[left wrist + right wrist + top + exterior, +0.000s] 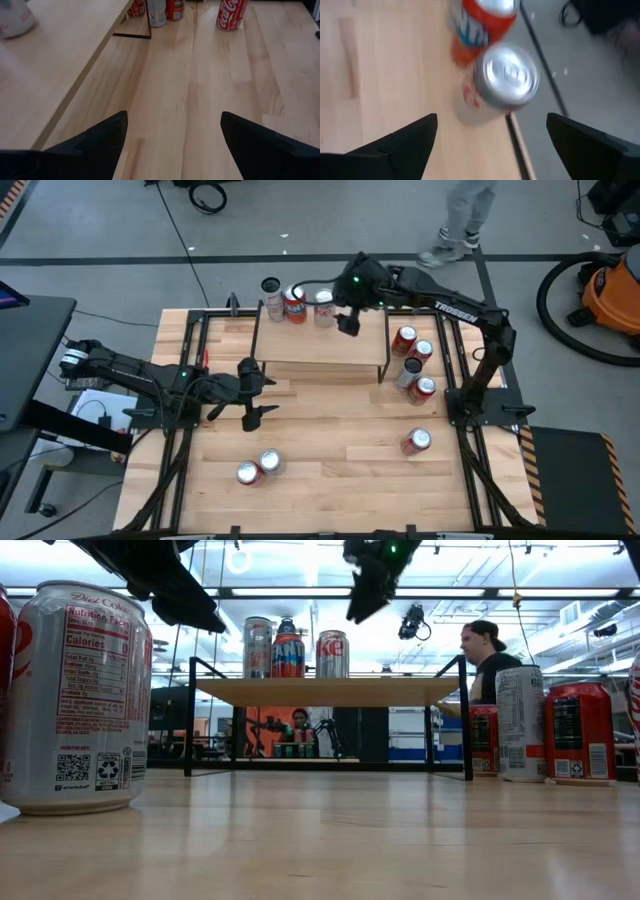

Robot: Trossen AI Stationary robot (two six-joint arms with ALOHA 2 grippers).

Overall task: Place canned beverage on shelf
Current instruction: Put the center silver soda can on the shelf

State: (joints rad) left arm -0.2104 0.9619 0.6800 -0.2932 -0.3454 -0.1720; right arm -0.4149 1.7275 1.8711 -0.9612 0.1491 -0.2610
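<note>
Hovering: right end effector [347,322] above shelf [320,345], fingers apart | left end effector [250,391] apart, over table

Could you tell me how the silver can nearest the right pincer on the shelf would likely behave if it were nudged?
The silver can stands upright at the shelf back edge, tall for its base, so a high push would probably tip it. Its smooth metal side likely slides easily. Once over, it would probably roll, perhaps off the edge. The open right pincer hovers beside it.
</note>
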